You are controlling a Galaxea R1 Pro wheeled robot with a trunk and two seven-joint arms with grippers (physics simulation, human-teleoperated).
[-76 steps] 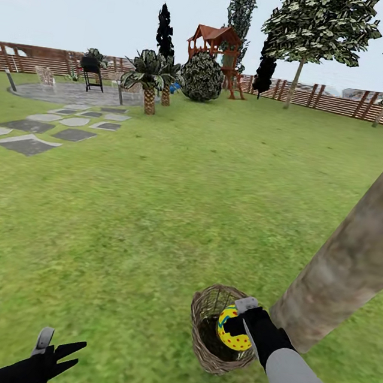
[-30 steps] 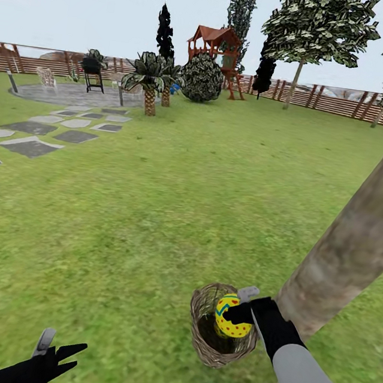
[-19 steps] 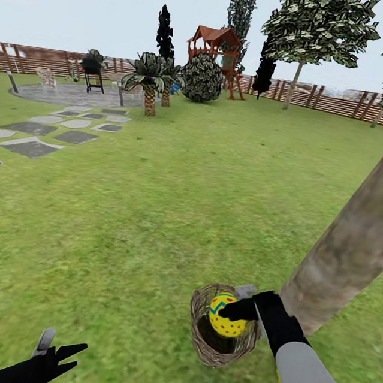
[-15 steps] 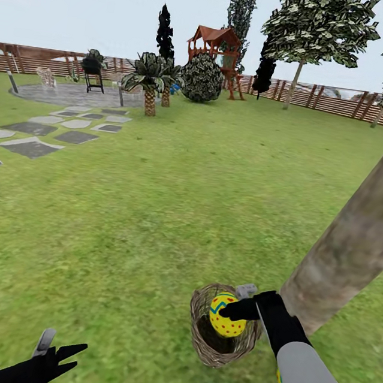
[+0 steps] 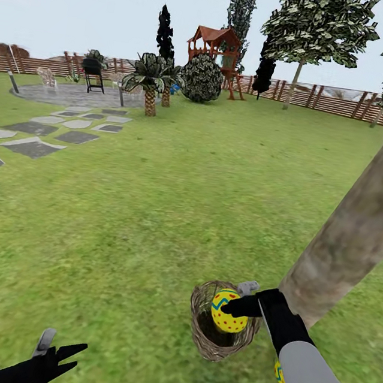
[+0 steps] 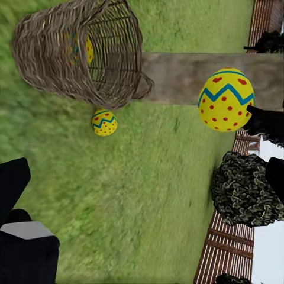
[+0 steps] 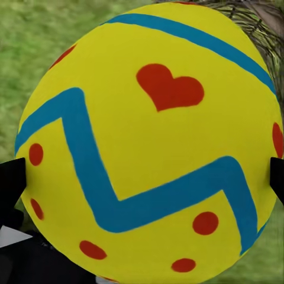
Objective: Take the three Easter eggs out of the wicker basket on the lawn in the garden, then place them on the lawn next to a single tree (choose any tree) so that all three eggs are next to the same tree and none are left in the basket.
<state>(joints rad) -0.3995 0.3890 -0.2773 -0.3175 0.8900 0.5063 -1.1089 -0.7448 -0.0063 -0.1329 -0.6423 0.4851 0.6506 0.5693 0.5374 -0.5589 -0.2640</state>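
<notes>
Your right gripper (image 5: pixel 238 303) is pinching an egg (image 5: pixel 228 310) just above the wicker basket (image 5: pixel 202 332). Clear the rim first, then set it beside the tree (image 5: pixel 349 236) behind the gripper. Left gripper (image 5: pixel 61 353) is spread, idle.

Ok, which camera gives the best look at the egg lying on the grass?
The left wrist view: the egg on the lawn shows whole, apart from the basket and near the tree. In the head view, only a sliver peeks out beside the right arm.
</notes>
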